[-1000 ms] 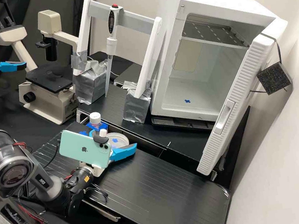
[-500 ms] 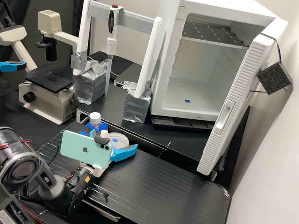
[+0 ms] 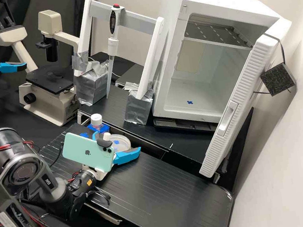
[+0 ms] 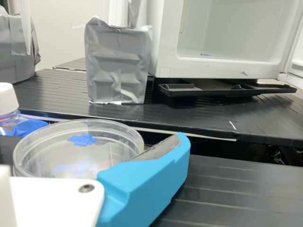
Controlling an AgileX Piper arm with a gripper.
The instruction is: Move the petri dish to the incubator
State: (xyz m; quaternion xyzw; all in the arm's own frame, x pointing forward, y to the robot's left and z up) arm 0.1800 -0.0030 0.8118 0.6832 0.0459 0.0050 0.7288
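Jaws (image 3: 118,141) shifted slightly beside blue-marked petri dish (image 4: 103,147).

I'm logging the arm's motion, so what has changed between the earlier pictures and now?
The gripper has shifted slightly to the right and down in the high view, and the arm's nearer links have swung right too. I see nothing newly gripped or let go. The petri dish, the bottle and the open incubator stayed put.
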